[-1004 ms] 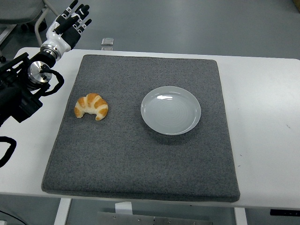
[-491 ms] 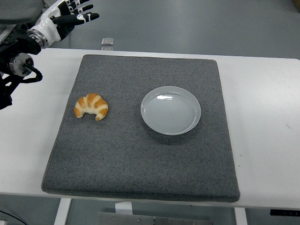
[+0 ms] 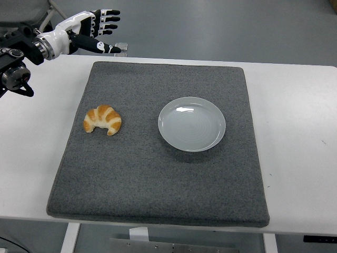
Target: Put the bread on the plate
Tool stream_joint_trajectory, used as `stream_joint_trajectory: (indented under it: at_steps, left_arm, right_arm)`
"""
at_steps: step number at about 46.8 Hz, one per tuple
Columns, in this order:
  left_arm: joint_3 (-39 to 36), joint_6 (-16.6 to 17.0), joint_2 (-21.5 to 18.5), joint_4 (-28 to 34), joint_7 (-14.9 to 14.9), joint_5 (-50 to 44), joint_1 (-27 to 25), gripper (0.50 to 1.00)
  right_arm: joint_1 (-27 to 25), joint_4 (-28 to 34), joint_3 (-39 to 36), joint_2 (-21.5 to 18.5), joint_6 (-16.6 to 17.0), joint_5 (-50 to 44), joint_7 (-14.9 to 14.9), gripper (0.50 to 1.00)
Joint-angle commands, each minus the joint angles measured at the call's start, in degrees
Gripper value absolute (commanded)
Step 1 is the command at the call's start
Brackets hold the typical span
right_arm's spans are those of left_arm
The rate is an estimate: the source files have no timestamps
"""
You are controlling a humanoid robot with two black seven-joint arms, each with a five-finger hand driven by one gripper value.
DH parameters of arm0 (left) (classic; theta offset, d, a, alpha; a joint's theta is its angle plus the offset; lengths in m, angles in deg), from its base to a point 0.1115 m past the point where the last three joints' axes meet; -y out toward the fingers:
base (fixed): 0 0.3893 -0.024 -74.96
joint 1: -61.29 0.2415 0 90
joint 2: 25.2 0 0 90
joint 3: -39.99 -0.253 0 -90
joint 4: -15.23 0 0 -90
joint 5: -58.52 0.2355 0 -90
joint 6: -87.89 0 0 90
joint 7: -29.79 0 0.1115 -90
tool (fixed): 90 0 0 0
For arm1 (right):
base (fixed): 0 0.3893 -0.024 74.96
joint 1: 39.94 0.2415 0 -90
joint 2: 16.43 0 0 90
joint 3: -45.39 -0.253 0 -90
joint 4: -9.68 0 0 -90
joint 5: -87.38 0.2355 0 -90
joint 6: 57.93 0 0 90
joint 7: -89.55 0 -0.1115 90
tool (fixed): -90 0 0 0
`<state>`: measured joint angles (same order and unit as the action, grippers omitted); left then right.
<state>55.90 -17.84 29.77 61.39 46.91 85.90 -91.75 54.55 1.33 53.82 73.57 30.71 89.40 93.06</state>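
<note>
A: Biggest first. White worktop (image 3: 295, 121), w/ a dark grey mat (image 3: 158, 179) covering most of it, roughly square, edges approx parallel to the worktop's.

B: Next?

A: Left arm (image 3: 21, 58), black, enters from the left edge at the far-left corner, above the worktop's back edge. Right arm not visible.

B: Plate?

A: Plate (image 3: 192, 124), pale, round, nothing on it, sits on the mat a bit right of centre.

B: Hand state?

A: Left hand (image 3: 89, 32), white and black, raised past the mat's far-left corner. Fingers (image 3: 109, 18) spread apart and stretched out toward the right, thumb lower, holding nothing. Well apart from the bread.

B: Bread loc?

A: Bread (image 3: 103, 119), a croissant, golden brown, curved, lying on the mat's left part, near its left edge, well left of the plate, not touching it.

B: Smaller stuff?

A: Small clear item (image 3: 120, 47) beyond the worktop's back edge, by the thumb tip. Can't tell what it is.
</note>
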Motion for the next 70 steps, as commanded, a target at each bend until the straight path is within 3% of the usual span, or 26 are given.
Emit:
stream_joint_trajectory:
  at_steps: [1,7,15,26,35,47,70]
  left_arm:
    - [-0.2,1.0,-1.6,1.7,-0.1,3.3,-0.1,0.984]
    - [-0.2,1.4,-3.9,3.0,-0.1,6.7,-0.1,0.990]
    - [-0.4,-1.1,-7.7,4.9,0.1,6.8,0.1,0.996]
    - [-7.3,-2.1,-12.2,12.5,0.1,9.8,-0.1,0.981]
    - [-9.6,-0.1,-14.6,18.7,-0.1,16.1,0.0,0.973]
    - [-11.8,0.9,-15.9,21.1,-0.1,29.0,0.3,0.971]
    - [-16.1,9.5,-13.7,21.7,-2.8,30.4,0.7,0.945]
  right_arm:
    - [0.0,0.0,0.0,0.0,0.0,0.0,0.0,0.930]
    - [0.0,0.0,0.0,0.0,0.0,0.0,0.0,0.930]
    - [0.0,0.0,0.0,0.0,0.0,0.0,0.0,0.930]
    - [0.0,0.0,0.0,0.0,0.0,0.0,0.0,0.930]
    - [0.0,0.0,0.0,0.0,0.0,0.0,0.0,0.930]
    - [0.0,0.0,0.0,0.0,0.0,0.0,0.0,0.932]
    - [0.0,0.0,0.0,0.0,0.0,0.0,0.0,0.930]
